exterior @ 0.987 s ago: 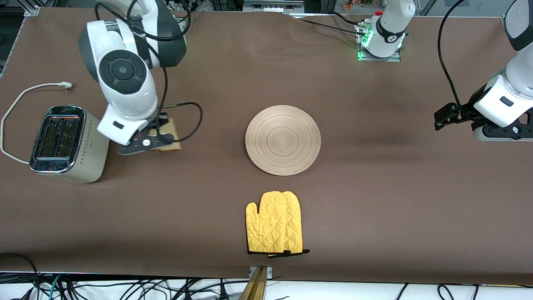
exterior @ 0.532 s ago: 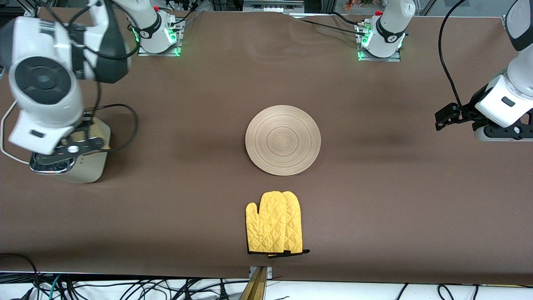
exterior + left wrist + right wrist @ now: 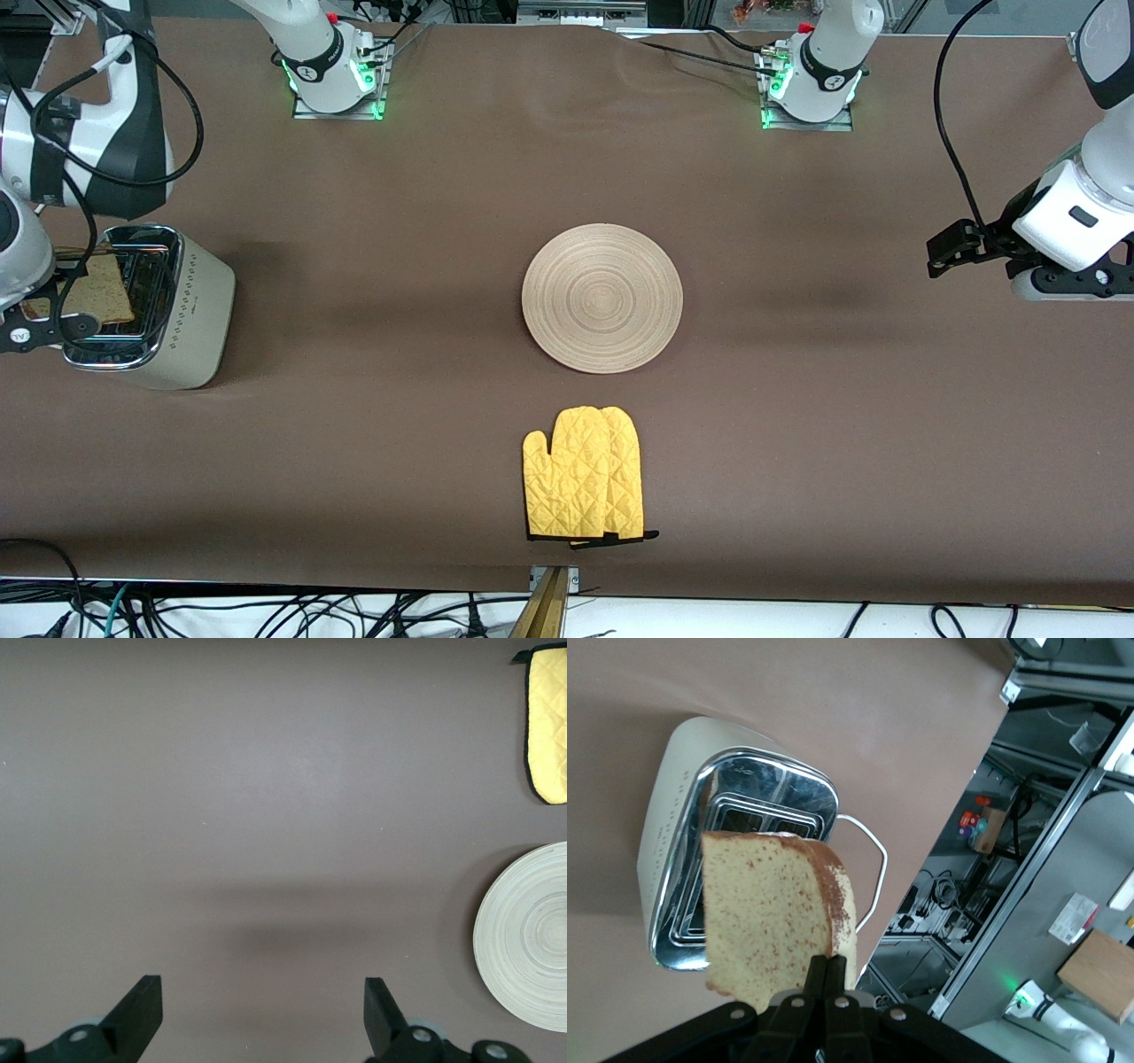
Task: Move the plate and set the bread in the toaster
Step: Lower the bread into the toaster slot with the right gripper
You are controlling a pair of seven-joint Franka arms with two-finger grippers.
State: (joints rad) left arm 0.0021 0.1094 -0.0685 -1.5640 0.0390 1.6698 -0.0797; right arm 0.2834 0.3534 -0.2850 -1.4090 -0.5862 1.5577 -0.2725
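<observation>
My right gripper (image 3: pixel 40 326) is shut on the bread (image 3: pixel 99 288), a brown speckled slice, and holds it in the air over the chrome top of the cream toaster (image 3: pixel 190 310) at the right arm's end of the table. In the right wrist view the fingers (image 3: pixel 830 967) pinch the slice (image 3: pixel 771 912) by its crust, above the toaster's slots (image 3: pixel 766 811). The pale wooden plate (image 3: pixel 602 297) lies in the middle of the table and also shows in the left wrist view (image 3: pixel 532 939). My left gripper (image 3: pixel 946 251) is open and empty (image 3: pixel 266 1010) and waits at the left arm's end.
A yellow oven mitt (image 3: pixel 585 474) lies nearer to the front camera than the plate, and its edge shows in the left wrist view (image 3: pixel 549 726). The toaster's white cord (image 3: pixel 873 850) loops beside it near the table's edge. Both arm bases stand along the table's top edge.
My right gripper has carried the bread from beside the toaster to over the toaster's top. The left arm, plate and mitt have not moved.
</observation>
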